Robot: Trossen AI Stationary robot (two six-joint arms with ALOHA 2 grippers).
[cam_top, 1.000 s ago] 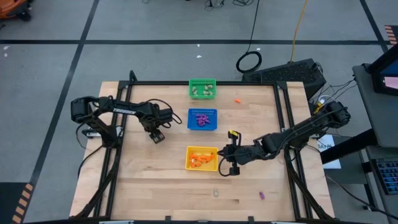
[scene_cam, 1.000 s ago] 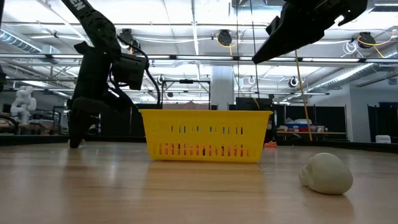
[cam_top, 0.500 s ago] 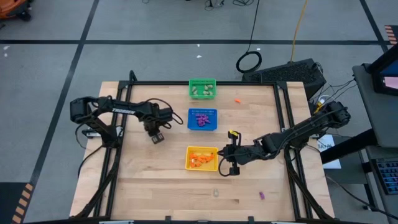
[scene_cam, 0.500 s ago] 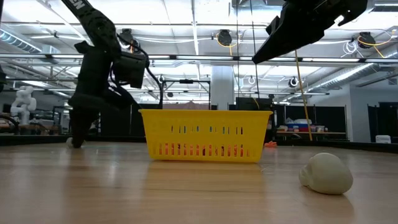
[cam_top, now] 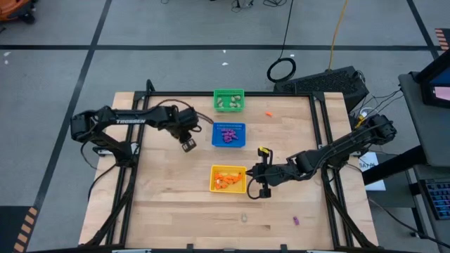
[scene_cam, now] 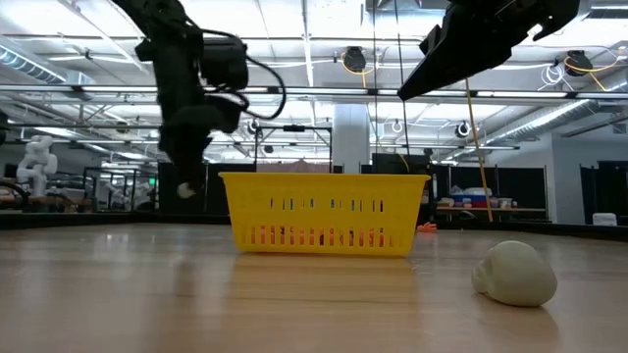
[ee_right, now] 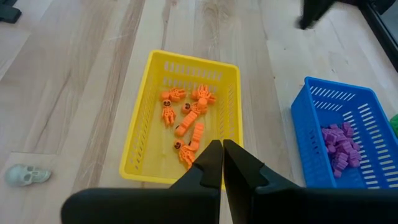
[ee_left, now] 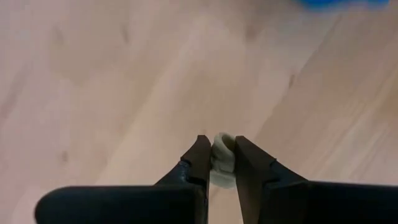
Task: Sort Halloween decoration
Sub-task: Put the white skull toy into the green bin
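**Left pincer pinching a pale trinket above the table**

We saw the left pincer [cam_top: 188, 145] raised over the table [cam_top: 162, 204], just beside the blue basket [cam_top: 229, 134] on its left; its fingers [ee_left: 198, 163] were pinching a small pale beige-green trinket [ee_left: 223, 162], which sat between the two tips and clear of the wood; in the low view the same pincer [scene_cam: 183, 189] hung above the tabletop, behind and to the left of the yellow basket [scene_cam: 327, 212].

We saw the right pincer [cam_top: 258, 183] pressed together with nothing between its fingers; it hovered just beside the yellow basket [cam_top: 228, 178], on that basket's right edge; the right wrist view looked down past the closed tips [ee_right: 222, 163] into that basket [ee_right: 146, 137].

The sorted decoration lay thus: orange figures [ee_right: 186, 121] in the yellow basket; purple pieces [ee_right: 339, 146] in the blue basket [ee_right: 311, 143]; pale pieces [cam_top: 228, 102] in the green basket [cam_top: 228, 100] at the table's far edge.

Some trinkets lay loose on the wood: an orange one [cam_top: 268, 114] to the right of the green basket; a purple one [cam_top: 296, 221] near the front right; a pale skull [scene_cam: 514, 274] in front of the yellow basket, also seen from the right wrist [ee_right: 27, 175].
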